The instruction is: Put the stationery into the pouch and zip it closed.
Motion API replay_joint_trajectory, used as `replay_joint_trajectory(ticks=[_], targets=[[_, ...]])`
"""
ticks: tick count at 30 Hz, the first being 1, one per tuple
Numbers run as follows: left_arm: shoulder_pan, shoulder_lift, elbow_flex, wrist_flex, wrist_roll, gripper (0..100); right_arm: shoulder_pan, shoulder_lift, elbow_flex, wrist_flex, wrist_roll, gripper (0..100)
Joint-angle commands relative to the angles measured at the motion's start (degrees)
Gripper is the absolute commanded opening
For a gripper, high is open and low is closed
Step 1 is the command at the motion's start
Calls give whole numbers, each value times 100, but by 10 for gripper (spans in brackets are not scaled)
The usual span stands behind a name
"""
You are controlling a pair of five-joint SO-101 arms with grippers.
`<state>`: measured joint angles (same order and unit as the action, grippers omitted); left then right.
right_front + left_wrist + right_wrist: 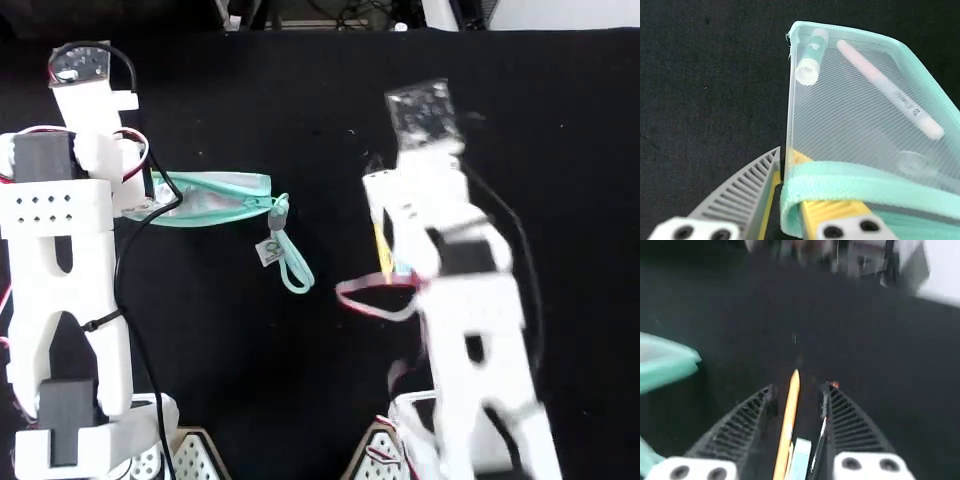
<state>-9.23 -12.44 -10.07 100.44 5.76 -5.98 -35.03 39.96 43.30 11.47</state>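
Pouch (850, 125): mint-green, ribbed and translucent, with zip trim; one edge is clamped in the left tool (785, 155). Inside, ahead of that tool: white pen (890, 90), print illegible; capped tube (810, 62). Right tool (798, 390) is empty, a yellow pencil (788, 425) on the table beyond it, well apart from the pouch.

The pouch (850, 115) is sitting with its rim in the left claw (782, 165), its body stretching ahead. A pen (890, 85) and a capped tube (811, 57) are lying inside it. The pencil (789, 420) is lying on the table beyond the right claw (797, 390), with the pouch lying off to that claw's left.
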Motion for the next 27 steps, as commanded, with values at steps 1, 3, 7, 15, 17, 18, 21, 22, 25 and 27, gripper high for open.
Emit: replay_joint_trajectory(ticks=[1, 3, 7, 15, 17, 18, 21, 22, 25, 27], targets=[[-40, 26, 4, -53, -9, 30, 105, 1692, -365, -589, -88, 139], [-40, 26, -4, -62, -18, 30, 105, 2642, -866, -589, -220, 158], [101, 26, 4, -237, -18, 30, -123, 4057, -2035, 53, -229, 235], [418, 35, 101, -273, -26, 30, -404, 5499, -3565, 211, -229, 183], [435, 35, 127, -440, -26, 30, -255, 5877, -3820, 211, -211, 183], [444, 35, 127, -501, -26, 30, -185, 6035, -3934, 211, -202, 183], [426, 35, 127, -545, -26, 30, 44, 6273, -4189, 246, -193, 183], [418, 35, 127, -527, -26, 30, 88, 6281, -4207, 237, -185, 183], [409, 35, 136, -501, -26, 30, 114, 6299, -4233, 220, -97, 183], [409, 35, 136, -501, -26, 30, 79, 6316, -4207, 220, 53, 181]])
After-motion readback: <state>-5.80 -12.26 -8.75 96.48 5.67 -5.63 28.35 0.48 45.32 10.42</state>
